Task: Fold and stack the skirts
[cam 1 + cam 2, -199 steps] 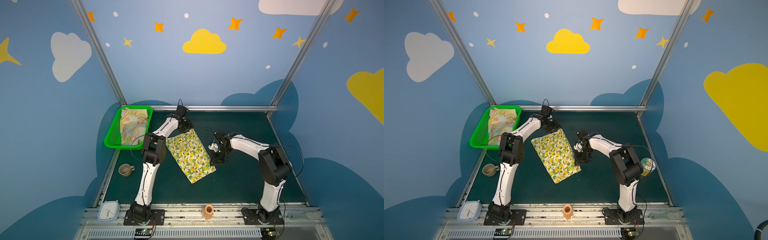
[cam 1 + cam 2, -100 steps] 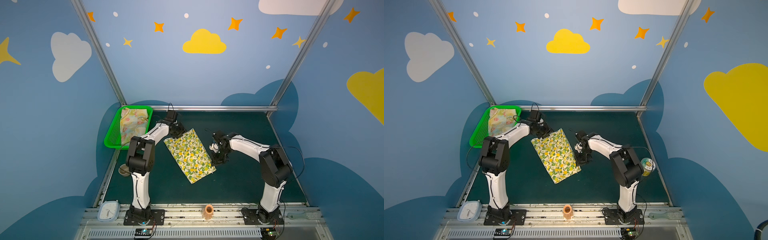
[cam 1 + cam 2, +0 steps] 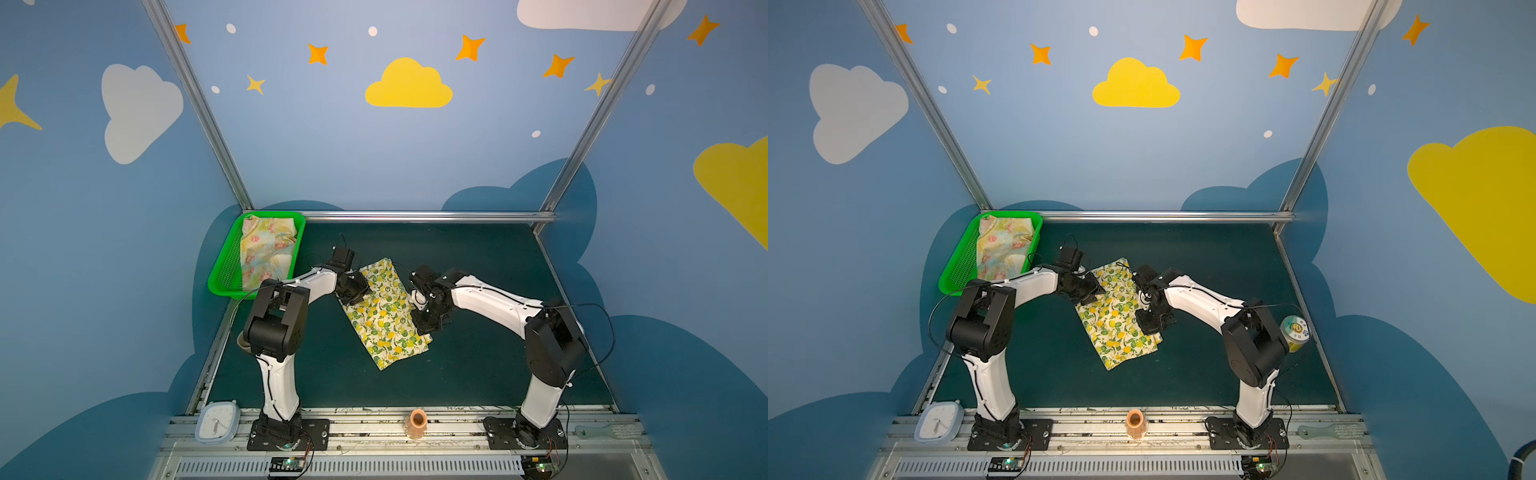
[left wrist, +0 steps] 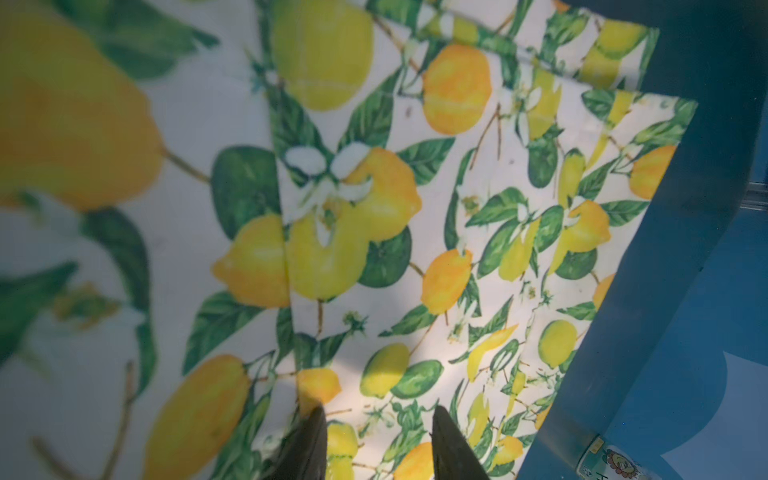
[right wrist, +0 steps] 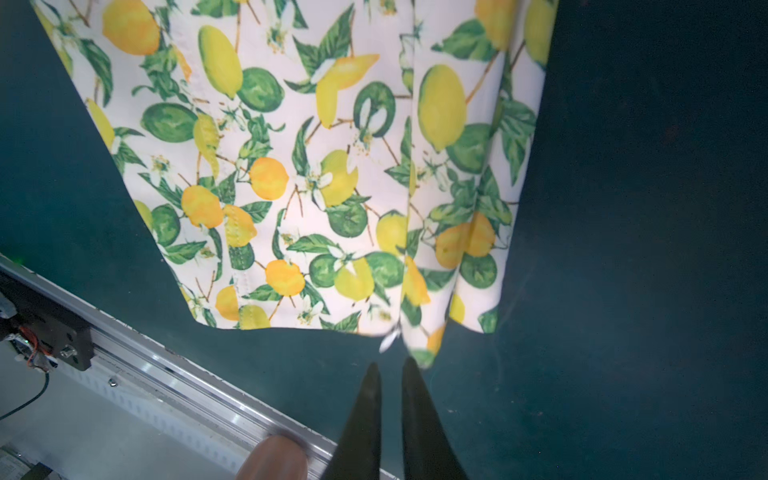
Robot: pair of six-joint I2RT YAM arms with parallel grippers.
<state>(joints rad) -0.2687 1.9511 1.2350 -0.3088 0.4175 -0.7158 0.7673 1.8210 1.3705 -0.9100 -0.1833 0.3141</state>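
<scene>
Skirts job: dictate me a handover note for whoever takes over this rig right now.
Left gripper: open, over the lemon skirt.
Right gripper: nearly closed at that skirt's edge; whether it pinches cloth is unclear.
Things: the lemon skirt lies flat on the table between the arms; the flowered skirt sits folded in the green basket.
Done: nothing stacked yet.
Left: finish folding the lemon skirt, stack it with the flowered skirt.

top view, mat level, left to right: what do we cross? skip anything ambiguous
green basket with the floral skirt in it → lemon skirt mid-mat → printed-lid cup at the mat's right edge.
</scene>
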